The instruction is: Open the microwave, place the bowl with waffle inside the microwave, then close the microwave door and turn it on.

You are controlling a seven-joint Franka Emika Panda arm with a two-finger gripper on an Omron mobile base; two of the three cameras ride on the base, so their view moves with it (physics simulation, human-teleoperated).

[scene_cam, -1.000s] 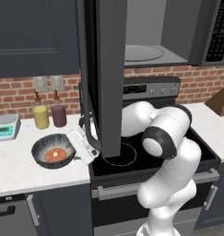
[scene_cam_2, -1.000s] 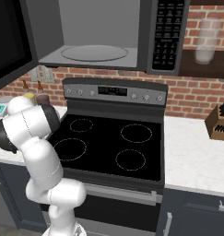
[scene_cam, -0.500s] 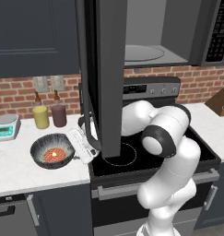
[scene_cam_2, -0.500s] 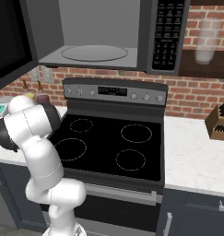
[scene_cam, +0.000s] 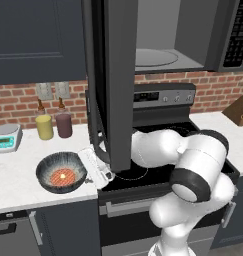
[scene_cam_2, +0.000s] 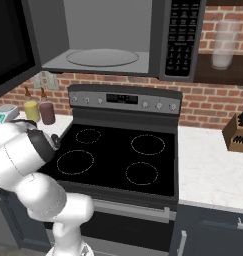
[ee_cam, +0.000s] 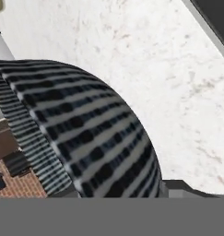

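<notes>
left base view: pincer (scene_cam: 97, 169) sits at the right rim of the bowl (scene_cam: 61, 173), on the worktop (scene_cam: 18, 185) left of the stove (scene_cam: 143, 172). fingers look clenched on that rim, though contact itself is hard to see; hand view has the bowl's striped wall right up against the camera, which fits a grasp. waffle (scene_cam: 62, 176) lies flat in the bowl centre. microwave door (scene_cam: 113, 80) is swung open, hanging just above the pincer. microwave (scene_cam_2: 110, 35) cavity and turntable lie up and to the right of the bowl, so the lift likely has to clear that door edge first.
</notes>
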